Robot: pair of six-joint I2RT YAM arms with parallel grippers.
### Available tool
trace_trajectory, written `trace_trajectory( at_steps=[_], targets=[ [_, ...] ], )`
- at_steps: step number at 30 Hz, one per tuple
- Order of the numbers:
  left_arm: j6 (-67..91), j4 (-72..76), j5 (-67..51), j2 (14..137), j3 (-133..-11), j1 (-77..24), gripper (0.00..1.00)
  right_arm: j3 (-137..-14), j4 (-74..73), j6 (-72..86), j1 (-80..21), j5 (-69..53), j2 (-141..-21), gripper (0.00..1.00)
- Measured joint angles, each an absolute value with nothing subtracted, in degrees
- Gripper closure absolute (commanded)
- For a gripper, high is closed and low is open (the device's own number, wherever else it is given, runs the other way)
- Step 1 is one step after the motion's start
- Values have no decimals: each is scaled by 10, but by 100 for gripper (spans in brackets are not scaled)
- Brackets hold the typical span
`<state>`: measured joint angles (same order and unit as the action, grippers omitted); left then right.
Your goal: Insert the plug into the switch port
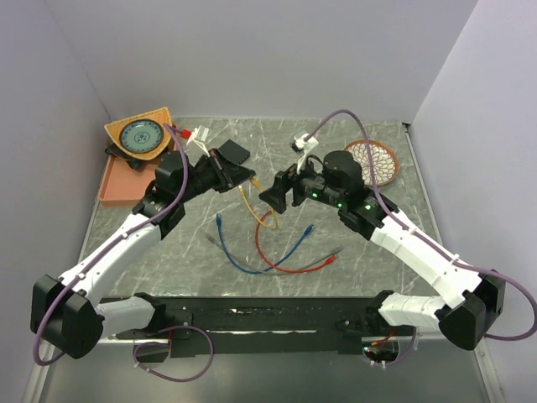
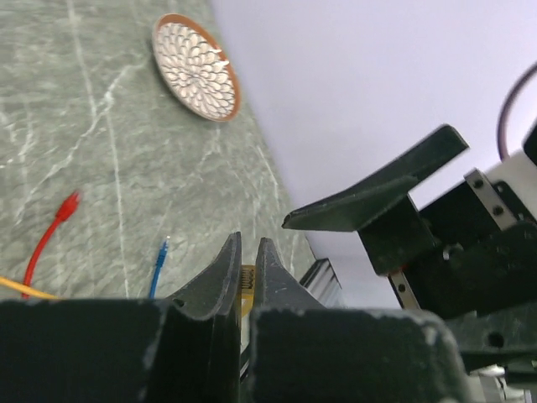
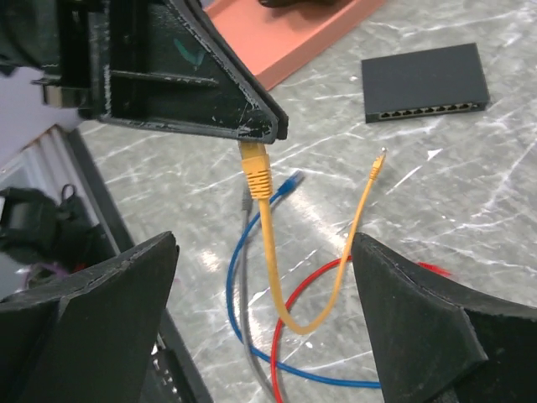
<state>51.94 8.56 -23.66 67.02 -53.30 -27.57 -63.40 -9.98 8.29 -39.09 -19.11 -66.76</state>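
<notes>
The flat black switch (image 1: 232,154) lies on the table behind the grippers; the right wrist view shows its row of ports (image 3: 428,109) along the near side. My left gripper (image 1: 248,178) is shut on the yellow plug (image 3: 254,166) and holds it above the table. The yellow cable (image 3: 277,269) hangs below it in a loop. In the left wrist view the plug (image 2: 246,277) shows between the closed fingers (image 2: 226,273). My right gripper (image 1: 277,196) is open and empty, facing the left one, with the hanging cable between its fingers (image 3: 126,285).
Blue (image 1: 239,262), red (image 1: 267,252) and grey (image 1: 323,260) cables lie on the table in front. An orange tray (image 1: 117,185) and a wooden piece with a green plate (image 1: 141,134) sit at the back left. A patterned round dish (image 1: 375,159) sits at the back right.
</notes>
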Motion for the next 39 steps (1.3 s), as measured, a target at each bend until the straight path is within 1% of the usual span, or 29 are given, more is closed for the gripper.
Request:
trace_trajectory(
  at_steps=[3,7,11,14,15,17,18,20,21,24,28,30,31,32,33,34,36,37,39],
  targets=[
    [520,57,-219,675,-546,-277,99,-646,-108,75,-408,-155,-689,22],
    [528,38,-210,682,-547,-279,99,-667,-118,65,-427,-127,-728,25],
    [534,35,-211,688,-547,-279,99,-680,-123,61,-438,-114,-758,32],
    [535,34,-211,691,-547,-279,99,-683,-125,60,-441,-107,-768,45],
    [536,34,-211,692,-547,-279,99,-685,-125,60,-442,-105,-771,53],
    [537,34,-211,692,-547,-279,99,-690,-126,59,-443,-101,-776,60],
    [537,34,-211,692,-547,-279,99,-693,-126,61,-444,-99,-778,67],
    [537,33,-211,692,-547,-279,99,-693,-125,63,-444,-95,-779,72],
    [537,33,-211,693,-547,-279,99,-693,-125,65,-445,-95,-779,82],
    [537,33,-210,693,-547,-279,99,-693,-125,66,-447,-93,-780,100],
    [537,29,-205,693,-547,-278,98,-694,-125,65,-449,-87,-783,100],
    [537,27,-204,693,-547,-278,78,-694,-125,65,-449,-86,-783,100],
    [536,27,-204,693,-547,-278,57,-694,-124,65,-449,-86,-783,100],
    [534,27,-204,693,-547,-278,46,-693,-122,65,-450,-86,-783,100],
    [535,27,-202,693,-547,-279,38,-693,-121,64,-450,-84,-782,100],
    [532,24,-202,693,-547,-279,24,-691,-118,63,-451,-82,-780,100],
    [525,14,-196,692,-552,-280,15,-682,-116,59,-451,-80,-770,100],
    [524,10,-190,691,-555,-280,8,-677,-116,56,-450,-80,-763,100],
    [520,-4,-166,681,-560,-280,3,-662,-116,46,-450,-83,-741,100]
  ],
)
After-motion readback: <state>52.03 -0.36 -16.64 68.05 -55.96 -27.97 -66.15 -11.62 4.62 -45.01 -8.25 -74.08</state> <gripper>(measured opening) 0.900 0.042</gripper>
